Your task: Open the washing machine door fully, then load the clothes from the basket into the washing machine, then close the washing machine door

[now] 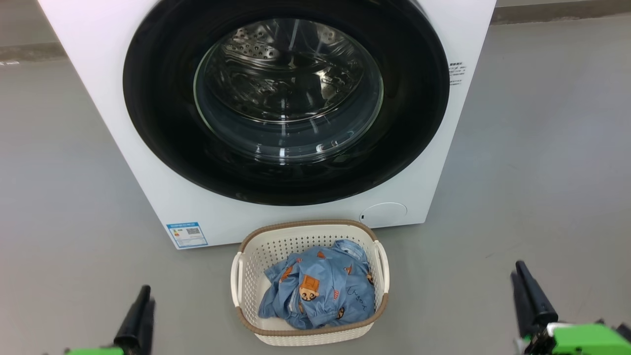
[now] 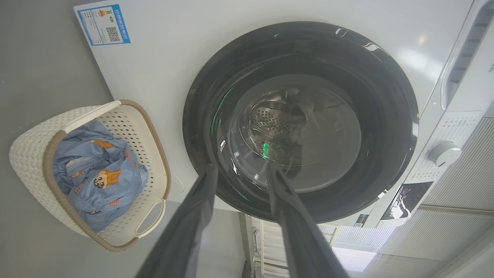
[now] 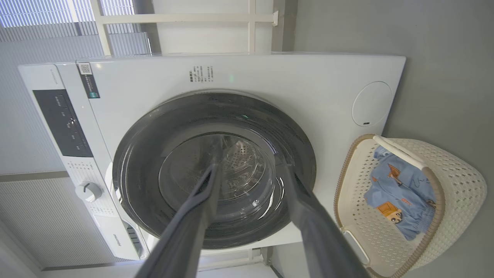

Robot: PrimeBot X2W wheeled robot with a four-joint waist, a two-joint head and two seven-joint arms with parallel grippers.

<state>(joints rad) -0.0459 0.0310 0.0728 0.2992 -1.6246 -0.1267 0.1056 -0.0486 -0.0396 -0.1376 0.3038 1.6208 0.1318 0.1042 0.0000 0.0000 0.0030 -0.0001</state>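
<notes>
The big white front-loading washing machine is cut off at the top in the head view. Its round black-rimmed glass door sits shut, and reflections blur the steel drum behind it. Just in front stands the cream perforated plastic basket, its wall hiding part of the crumpled light blue printed garment inside. The left gripper and right gripper hang near, fingers parted and empty.

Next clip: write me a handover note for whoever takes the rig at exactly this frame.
Left gripper: open, empty, pointing at the washing machine door.
Right gripper: open, empty, also facing the door.
Door: shut against the washing machine.
Basket: on the floor just in front of the machine, with the clothes bundled inside.
Done: nothing yet.
Left: swing the door fully open, move the clothes into the drum, close the door.
</notes>
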